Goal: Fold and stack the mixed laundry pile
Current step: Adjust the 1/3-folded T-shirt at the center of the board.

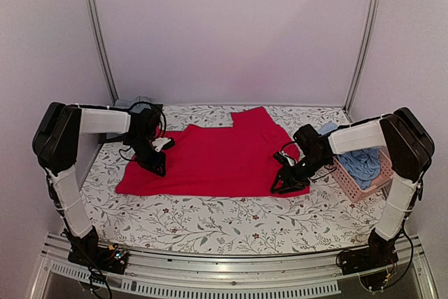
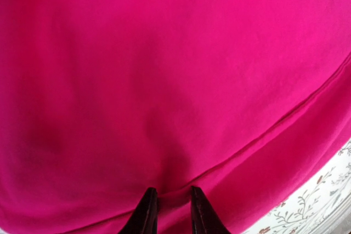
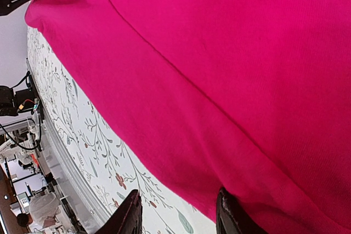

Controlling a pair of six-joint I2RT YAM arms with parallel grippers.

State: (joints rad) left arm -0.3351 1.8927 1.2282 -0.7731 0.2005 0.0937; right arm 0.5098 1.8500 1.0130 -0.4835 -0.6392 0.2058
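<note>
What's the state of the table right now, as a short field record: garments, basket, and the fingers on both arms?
spread garment: bright red cloth garment, laid open on the floral-patterned white tablecloth
basket: pink slatted plastic basket at the right edge, holding the light blue shirt
left gripper: at the garment's left edge, fingers nearly together with red cloth between them
right gripper: at the garment's near right corner, fingers apart, straddling the hem
folds: none made yet
</note>
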